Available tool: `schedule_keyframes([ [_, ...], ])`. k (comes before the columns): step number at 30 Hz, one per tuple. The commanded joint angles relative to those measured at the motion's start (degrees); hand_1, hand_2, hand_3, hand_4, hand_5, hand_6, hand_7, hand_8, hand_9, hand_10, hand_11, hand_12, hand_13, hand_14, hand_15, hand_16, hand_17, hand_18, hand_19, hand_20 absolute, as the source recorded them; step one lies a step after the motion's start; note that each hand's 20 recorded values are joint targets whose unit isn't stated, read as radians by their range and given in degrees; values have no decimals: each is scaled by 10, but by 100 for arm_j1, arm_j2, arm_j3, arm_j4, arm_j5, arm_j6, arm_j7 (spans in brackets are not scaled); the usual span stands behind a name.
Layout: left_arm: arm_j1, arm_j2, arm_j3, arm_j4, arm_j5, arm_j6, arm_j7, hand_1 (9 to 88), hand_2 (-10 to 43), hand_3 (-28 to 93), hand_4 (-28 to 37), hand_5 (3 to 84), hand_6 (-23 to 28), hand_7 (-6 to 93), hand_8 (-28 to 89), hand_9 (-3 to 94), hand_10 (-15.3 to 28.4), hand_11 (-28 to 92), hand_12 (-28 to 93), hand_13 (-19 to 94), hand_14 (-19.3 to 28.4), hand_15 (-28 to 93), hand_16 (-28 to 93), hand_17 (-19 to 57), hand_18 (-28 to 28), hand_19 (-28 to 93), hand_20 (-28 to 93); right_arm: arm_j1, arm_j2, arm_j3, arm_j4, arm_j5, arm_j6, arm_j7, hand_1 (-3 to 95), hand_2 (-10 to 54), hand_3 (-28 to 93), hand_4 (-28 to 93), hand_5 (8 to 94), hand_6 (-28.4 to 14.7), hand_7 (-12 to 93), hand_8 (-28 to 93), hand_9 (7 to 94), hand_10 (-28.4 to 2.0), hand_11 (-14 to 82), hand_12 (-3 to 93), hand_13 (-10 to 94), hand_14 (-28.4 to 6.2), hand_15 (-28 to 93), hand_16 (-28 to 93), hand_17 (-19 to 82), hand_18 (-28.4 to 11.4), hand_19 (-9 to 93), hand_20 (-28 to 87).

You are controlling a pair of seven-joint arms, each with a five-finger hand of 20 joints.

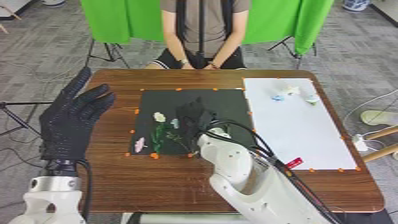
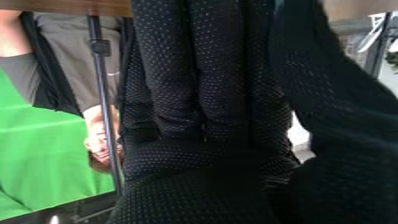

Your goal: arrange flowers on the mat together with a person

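My right hand (image 1: 197, 117) is over the upper middle of the dark mat (image 1: 155, 100), hiding part of it. In the right wrist view the hand (image 2: 213, 95) has its fingers straight, with no flower visible at them. A cream flower (image 1: 160, 117), a blue one (image 1: 175, 123) and green stems (image 1: 159, 136) lie on the mat left of that hand; a pink flower (image 1: 139, 145) rests near its lower left corner. My left hand (image 1: 73, 117) is raised at the table's left edge, fingers loosely extended, away from the flowers.
On the right, a white sheet (image 1: 293, 132) holds a pale yellow flower (image 1: 290, 90), a blue flower (image 1: 277, 97) and another small piece (image 1: 312, 99) near its far end. Bits of orange tape edge the mat and sheet. A red tag (image 1: 294, 163) is by my right forearm.
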Motion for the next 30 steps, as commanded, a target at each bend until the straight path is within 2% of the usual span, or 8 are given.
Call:
schedule_keyframes([
  [1, 23, 46, 20, 31, -39, 49, -57, 224, 104, 760, -283, 324, 74, 114, -97, 363, 225, 286, 107, 273, 283, 550, -116, -43, 274, 749, -118, 74, -72, -35, -9, -181, -297, -29, 402, -95, 734, -283, 803, 30, 117, -34, 856, -110, 246, 167, 711, -95, 537, 121, 184, -169, 733, 80],
  [3, 32, 66, 54, 19, -116, 151, -86, 226, 104, 760, -283, 325, 74, 115, -98, 363, 225, 287, 107, 274, 282, 551, -116, -42, 273, 750, -121, 101, -78, -51, -8, -218, -316, -52, 392, -95, 743, -283, 793, 29, 118, -40, 854, -111, 247, 166, 708, -94, 539, 118, 183, -168, 731, 82],
  [5, 64, 46, 35, 15, -67, 99, -111, 226, 104, 761, -283, 325, 75, 115, -98, 363, 226, 287, 106, 274, 282, 551, -118, -42, 273, 751, -124, 94, -113, -41, 4, -270, -335, -85, 383, -95, 752, -283, 788, 27, 120, -50, 851, -111, 249, 165, 707, -95, 541, 115, 181, -168, 730, 85],
  [19, 147, 41, 28, -36, -86, 165, -172, 230, 105, 760, -283, 328, 78, 115, -98, 363, 226, 289, 104, 274, 283, 554, -120, -41, 272, 757, -147, -200, -324, 349, -184, -259, -428, -263, 356, -95, 783, -283, 756, 20, 129, -126, 839, -115, 256, 164, 701, -96, 547, 110, 178, -170, 727, 101],
  [22, 160, -23, 23, -27, -51, 119, -271, 231, 105, 760, -283, 328, 78, 116, -98, 362, 227, 290, 104, 274, 282, 555, -120, -41, 271, 759, -151, -535, -527, 855, -527, 285, -577, -207, 349, -95, 783, -283, 747, 19, 132, -127, 833, -113, 258, 164, 699, -96, 547, 109, 177, -171, 727, 102],
  [28, 335, -50, -32, -87, -35, 180, -268, 231, 106, 759, -283, 327, 77, 114, -98, 362, 227, 289, 104, 274, 282, 555, -121, -40, 271, 760, -157, -878, -569, 1692, -1114, 2365, -481, 560, 342, -95, 782, -283, 731, 14, 133, -129, 810, -120, 246, 156, 690, -103, 552, 108, 173, -174, 732, 105],
  [29, 326, -202, -66, -94, 59, 106, -389, 231, 106, 759, -283, 327, 77, 113, -98, 362, 227, 290, 104, 274, 282, 554, -121, -40, 271, 760, -159, -1007, -596, 1902, -1234, 2660, -479, 660, 341, -95, 782, -283, 727, 12, 132, -130, 804, -124, 242, 154, 687, -105, 552, 107, 172, -174, 732, 105],
  [30, 332, -254, -73, -89, 94, 75, -409, 232, 106, 758, -283, 327, 77, 114, -97, 362, 227, 290, 104, 274, 283, 554, -121, -40, 271, 760, -160, -1108, -576, 2090, -1349, 2941, -454, 727, 340, -95, 782, -283, 723, 11, 133, -130, 800, -128, 239, 153, 684, -105, 552, 106, 169, -175, 734, 106],
])
